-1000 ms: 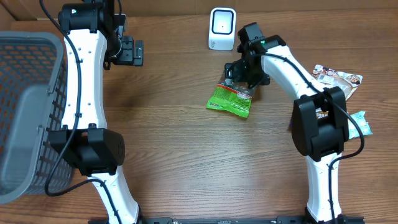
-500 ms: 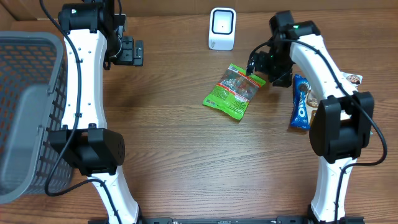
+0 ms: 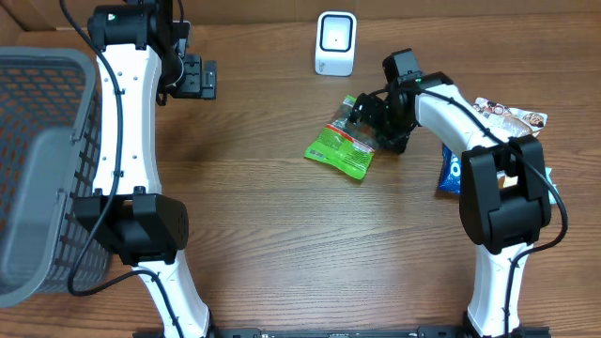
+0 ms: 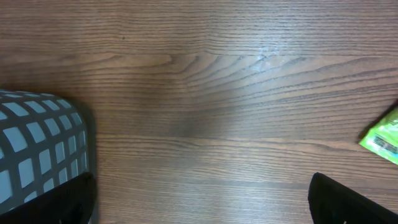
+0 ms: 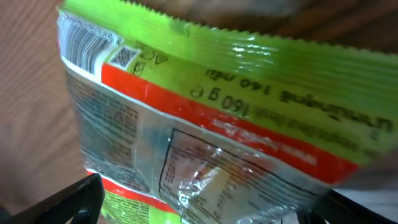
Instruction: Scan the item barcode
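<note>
**Desk:** Packet (image 3: pixel 336 155) position?

**Me:** Flat on the table (image 3: pixel 282 235), near the scanner (image 3: pixel 335 43). My right gripper (image 3: pixel 362 117) sits spread wide over its far end, grasping nothing. The left gripper (image 3: pixel 199 78) is released too, well apart.

**Desk:** Long axis?

**Me:** Slanted from me toward the scanner, I judge. The right arm is nearer.

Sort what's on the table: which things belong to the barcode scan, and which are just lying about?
Job: green packet; scanner; right gripper, open over the packet.
Lying about: basket; blue packet; snack pack at the far right.
</note>
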